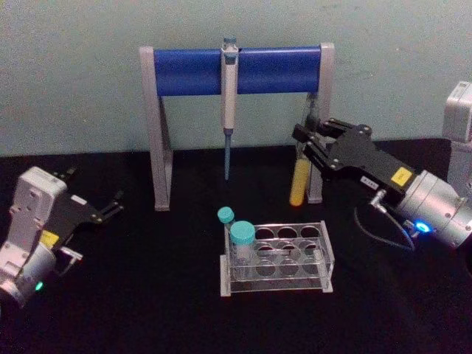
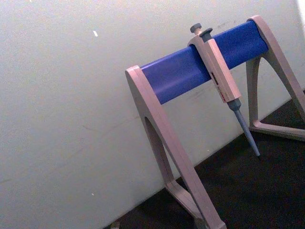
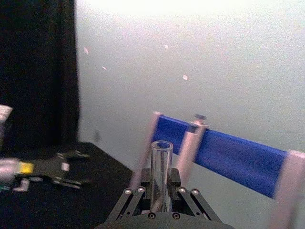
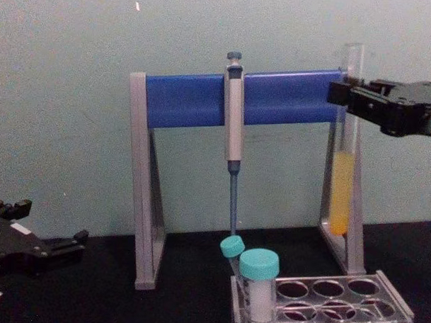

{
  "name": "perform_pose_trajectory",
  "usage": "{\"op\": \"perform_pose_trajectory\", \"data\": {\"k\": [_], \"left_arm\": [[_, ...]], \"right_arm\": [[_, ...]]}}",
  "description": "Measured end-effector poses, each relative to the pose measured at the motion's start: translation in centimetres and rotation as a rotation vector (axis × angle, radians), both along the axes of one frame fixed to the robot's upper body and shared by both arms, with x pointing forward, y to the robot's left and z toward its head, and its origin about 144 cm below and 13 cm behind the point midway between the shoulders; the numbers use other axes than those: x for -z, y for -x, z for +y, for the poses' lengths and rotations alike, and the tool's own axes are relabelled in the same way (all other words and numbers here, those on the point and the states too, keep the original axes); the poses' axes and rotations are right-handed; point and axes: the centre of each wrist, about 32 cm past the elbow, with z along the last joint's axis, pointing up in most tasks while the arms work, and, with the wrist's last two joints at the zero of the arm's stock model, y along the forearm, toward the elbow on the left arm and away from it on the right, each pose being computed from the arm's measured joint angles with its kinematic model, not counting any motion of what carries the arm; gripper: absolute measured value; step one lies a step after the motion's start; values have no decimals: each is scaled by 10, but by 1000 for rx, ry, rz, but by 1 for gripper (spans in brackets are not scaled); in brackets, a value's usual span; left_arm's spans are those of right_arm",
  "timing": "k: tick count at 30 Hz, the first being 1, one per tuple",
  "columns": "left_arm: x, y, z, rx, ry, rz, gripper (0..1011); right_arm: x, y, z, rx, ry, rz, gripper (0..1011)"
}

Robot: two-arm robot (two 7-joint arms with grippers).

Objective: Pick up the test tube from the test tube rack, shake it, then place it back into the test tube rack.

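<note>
While the test tube rack (image 1: 295, 279) sits nearest on the black table (image 1: 147, 310), teal-capped tubes (image 1: 242, 236) at its left end, the left gripper (image 1: 114, 205) rests at the left, fingers apart. Farther back, the right gripper (image 1: 304, 145) clamps the test tube (image 1: 297, 183) upright in the air, clear of the rack, before the pipette stand's (image 1: 232, 71) right leg.

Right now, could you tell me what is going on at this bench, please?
The right gripper has its jaws shut on the test tube, holding it upright in the air, out of the test tube rack and near the right leg of the pipette stand. The rack sits on the black table below, with two teal-capped tubes at its left end. The left gripper is idle low on the left, jaws open.
</note>
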Motion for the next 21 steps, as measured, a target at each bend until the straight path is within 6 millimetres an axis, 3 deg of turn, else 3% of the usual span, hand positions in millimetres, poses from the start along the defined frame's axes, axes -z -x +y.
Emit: {"op": "perform_pose_trajectory", "data": {"k": [11,21], "left_arm": [[0,0,0,0,0,0,1001],[0,0,0,0,0,0,1001]], "right_arm": [[7,0,-9,-175,-132,94,232],[-2,19,-34,-152,-55,154,232]]}}
